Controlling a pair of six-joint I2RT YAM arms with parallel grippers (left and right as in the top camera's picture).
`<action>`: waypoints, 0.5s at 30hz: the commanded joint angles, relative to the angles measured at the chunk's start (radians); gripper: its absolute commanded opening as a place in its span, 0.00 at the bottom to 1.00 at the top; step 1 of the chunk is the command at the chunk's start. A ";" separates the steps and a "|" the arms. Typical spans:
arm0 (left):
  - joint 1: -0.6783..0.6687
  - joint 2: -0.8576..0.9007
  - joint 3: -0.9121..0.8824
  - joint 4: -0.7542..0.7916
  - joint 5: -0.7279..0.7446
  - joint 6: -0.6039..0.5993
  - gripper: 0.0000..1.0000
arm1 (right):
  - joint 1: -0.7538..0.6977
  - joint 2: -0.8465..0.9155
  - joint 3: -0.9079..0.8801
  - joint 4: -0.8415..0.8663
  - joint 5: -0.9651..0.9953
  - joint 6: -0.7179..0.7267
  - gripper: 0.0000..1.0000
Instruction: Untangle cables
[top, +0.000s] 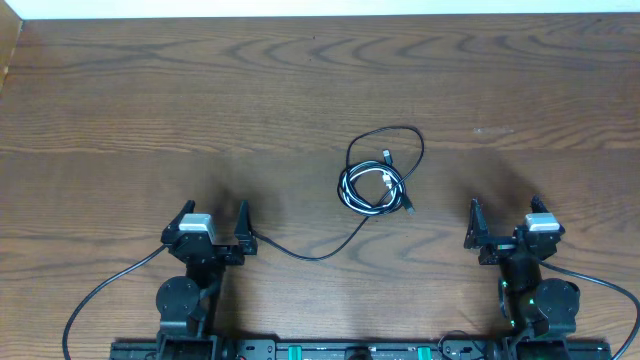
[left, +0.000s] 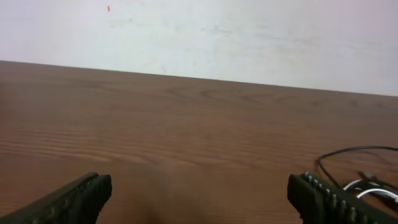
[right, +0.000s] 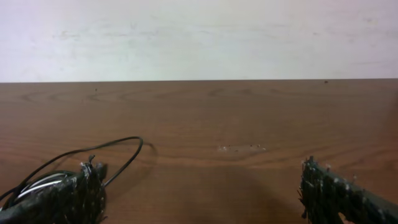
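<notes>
Closest to us, the two arm bases sit at the table's near edge, the left base (top: 181, 300) and the right base (top: 541, 306), each trailing a thick black wire (top: 100, 290) out to the side. Just past them, the left gripper (top: 214, 215) hangs well above the wood with its jaws spread wide and nothing between them; its wrist view shows only bare table (top: 150, 100) in the gap. Over on the other side, the right gripper (top: 505, 210) is the same: jaws wide apart, holding nothing.

And there are the cables (top: 375, 185), out ahead and between the two arms, a bit nearer the right one, all in one small knotted coil. The white cable (top: 368, 178) is wound up inside the black loops. One black cable (top: 385, 131) arcs out in a wider ring on the far side of the coil, and a long black tail (top: 310, 256) sweeps back toward us, ending right beside the left gripper's inner finger; I can't tell whether it touches.

Beyond the bundle it's wood grain all the way to the far edge, then a pale wall (left: 249, 31).
</notes>
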 joint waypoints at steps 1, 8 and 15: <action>0.000 -0.007 0.027 -0.017 0.037 -0.031 0.98 | 0.000 0.001 -0.001 -0.004 -0.006 0.005 0.99; 0.000 -0.003 0.097 -0.022 0.044 -0.031 0.98 | 0.000 0.001 -0.001 -0.004 -0.006 0.005 0.99; 0.000 0.079 0.162 -0.053 0.109 -0.031 0.98 | 0.000 0.001 -0.001 -0.004 -0.006 0.005 0.99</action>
